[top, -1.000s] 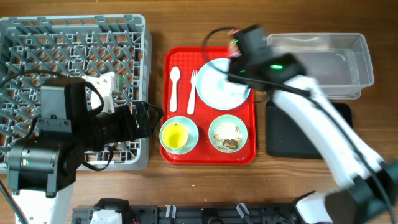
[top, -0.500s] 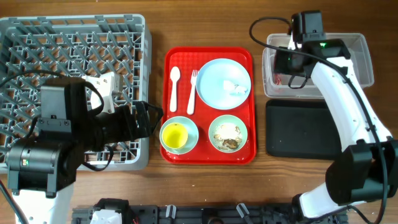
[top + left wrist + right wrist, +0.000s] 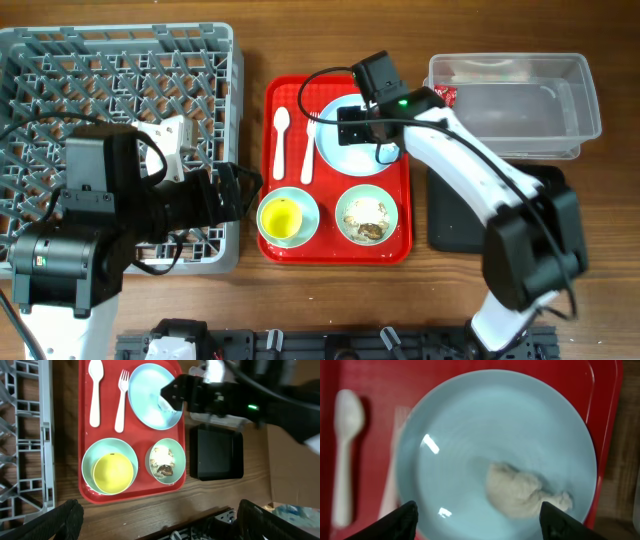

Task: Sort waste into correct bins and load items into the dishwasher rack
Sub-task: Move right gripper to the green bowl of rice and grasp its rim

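Note:
My right gripper point(image 3: 365, 135) hangs open over the round pale-blue plate point(image 3: 470, 435), holding nothing. On the plate lies a pale crumpled lump point(image 3: 522, 492), between the black fingertips point(image 3: 400, 520) and nearer the right one. The plate sits on the red serving tray point(image 3: 290, 95) with the white spoon point(image 3: 281, 140) and fork point(image 3: 308, 150). The yellow cup point(image 3: 282, 218) stands inside one bowl. The other bowl point(image 3: 366, 215) holds food scraps. A red-and-white wrapper point(image 3: 445, 95) lies in the clear tub point(image 3: 530, 105). My left gripper point(image 3: 160, 530) is open and empty, by the dishwasher rack point(image 3: 120, 35).
The black tray point(image 3: 470, 225) lies right of the red tray, in front of the clear tub. The right arm reaches across from the tub side to the plate. The left arm's body covers the rack's near corner.
The right gripper left the plate shut, swung over the clear tub, opened there, and has come back over the plate. The wrapper now lies in the tub. The left arm has not moved.

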